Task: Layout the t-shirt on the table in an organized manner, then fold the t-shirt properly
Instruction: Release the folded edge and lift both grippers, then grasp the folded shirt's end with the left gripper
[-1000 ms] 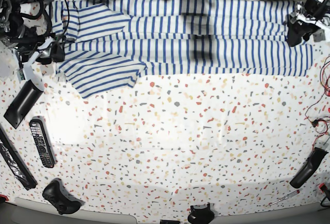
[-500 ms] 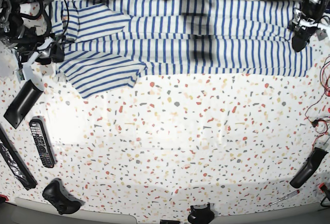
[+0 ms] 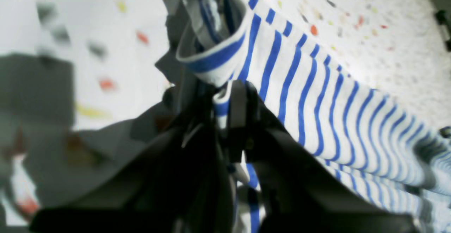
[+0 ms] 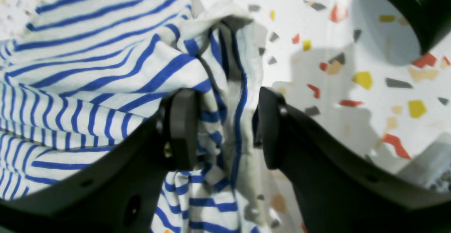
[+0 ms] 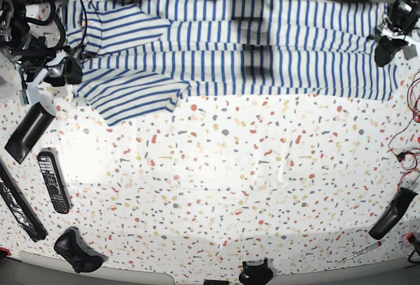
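1. Base view shows the t-shirt [image 5: 236, 42] spread along the far edge of the table [image 5: 223, 186], stretched wide between the two arms, with a sleeve flap folded toward the near side at the view's left.
2. Left gripper [image 3: 232, 102]: its jaws are pinched narrow on a bunched edge of the shirt's hem, and the cloth curls up over them.
3. Right gripper [image 4: 222, 127]: its jaws stand wide apart, straddling a crumpled ridge of fabric without squeezing it.
4. Handling, as a judgement: the shirt looks thin, light and limp. It will sag, bunch and slide on the smooth tabletop, so nothing keeps its shape unless it is held taut.
5. The best holds are probably doubled edges, meaning hem corners and shoulder seams, with both layers taken together and an even pull from both ends.
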You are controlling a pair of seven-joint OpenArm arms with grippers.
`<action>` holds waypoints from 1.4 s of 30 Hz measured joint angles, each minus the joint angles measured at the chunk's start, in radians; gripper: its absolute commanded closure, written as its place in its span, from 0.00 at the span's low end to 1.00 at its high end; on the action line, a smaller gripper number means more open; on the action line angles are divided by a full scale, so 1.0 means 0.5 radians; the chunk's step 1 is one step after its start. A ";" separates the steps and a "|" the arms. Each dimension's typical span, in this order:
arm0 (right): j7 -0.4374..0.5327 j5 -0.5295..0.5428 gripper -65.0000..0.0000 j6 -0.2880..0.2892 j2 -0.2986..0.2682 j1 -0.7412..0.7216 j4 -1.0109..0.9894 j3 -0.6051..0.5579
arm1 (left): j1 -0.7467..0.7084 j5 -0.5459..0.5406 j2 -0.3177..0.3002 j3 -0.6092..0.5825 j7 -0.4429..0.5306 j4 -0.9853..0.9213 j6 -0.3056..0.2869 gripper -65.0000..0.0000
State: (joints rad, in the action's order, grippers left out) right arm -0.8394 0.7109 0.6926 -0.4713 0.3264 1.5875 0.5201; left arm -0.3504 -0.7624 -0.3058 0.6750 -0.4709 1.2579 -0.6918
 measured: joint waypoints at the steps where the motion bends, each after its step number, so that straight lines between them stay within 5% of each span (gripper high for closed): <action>1: 0.000 0.018 0.59 0.000 0.000 -0.014 0.000 0.000 | 0.021 0.018 -0.014 0.000 0.002 -0.001 0.001 1.00; 17: 0.000 0.045 0.59 0.000 0.000 -0.194 0.001 0.000 | 0.027 0.031 -0.093 0.274 -0.103 0.154 0.012 1.00; 21: 0.002 0.047 0.59 0.000 0.000 -0.208 0.001 0.000 | -0.032 -0.163 -0.059 0.272 -0.227 0.394 0.008 1.00; 25: 0.002 0.047 0.59 0.000 0.001 -0.209 0.001 0.000 | -0.138 -0.203 0.089 0.275 -0.355 0.755 0.014 1.00; 32: 0.008 0.047 0.59 0.000 0.000 -0.210 0.001 0.002 | -0.258 -0.364 0.525 0.211 -0.526 1.167 0.036 1.00; 42: 0.008 0.045 0.59 0.000 -0.001 -0.210 0.001 0.002 | -0.253 -0.192 0.723 -0.407 -0.574 1.189 0.056 1.00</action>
State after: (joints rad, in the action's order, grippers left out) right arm -0.8356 0.7334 0.6926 -0.4717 0.2214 1.5879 0.5213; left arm -0.4767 -0.8581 0.0559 0.4713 -0.7578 1.8523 -0.6636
